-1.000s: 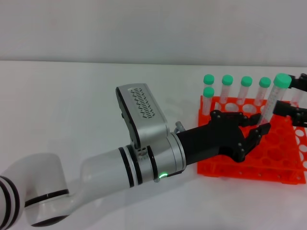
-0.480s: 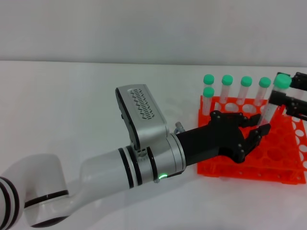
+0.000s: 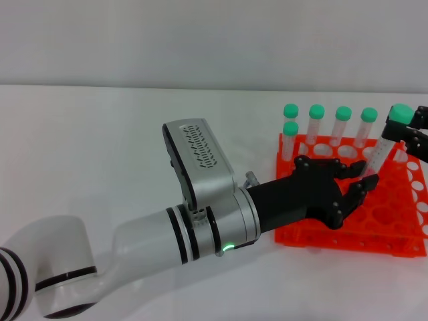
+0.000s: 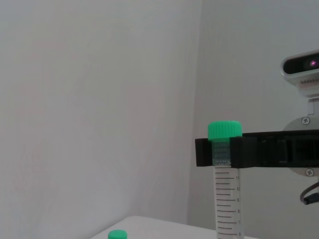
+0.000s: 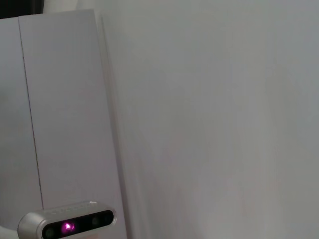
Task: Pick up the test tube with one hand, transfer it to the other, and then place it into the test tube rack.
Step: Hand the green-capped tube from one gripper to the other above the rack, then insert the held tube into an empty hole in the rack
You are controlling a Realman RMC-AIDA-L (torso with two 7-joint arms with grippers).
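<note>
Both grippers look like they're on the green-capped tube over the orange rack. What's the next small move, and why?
Probably open the left gripper and ease it back. The right gripper, black fingers, clamps the slim clear green-capped test tube just under its cap, so it seems to carry it. The left one looks to be at the tube's lower end, above the bright orange holed test tube rack; freeing it lets the right arm lower the tube.

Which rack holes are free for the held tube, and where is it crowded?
The orange rack has empty holes across its near and right rows. The back-left is crowded by five capped tubes. The left tool covers the near-left corner; the right tool grips the test tube.
</note>
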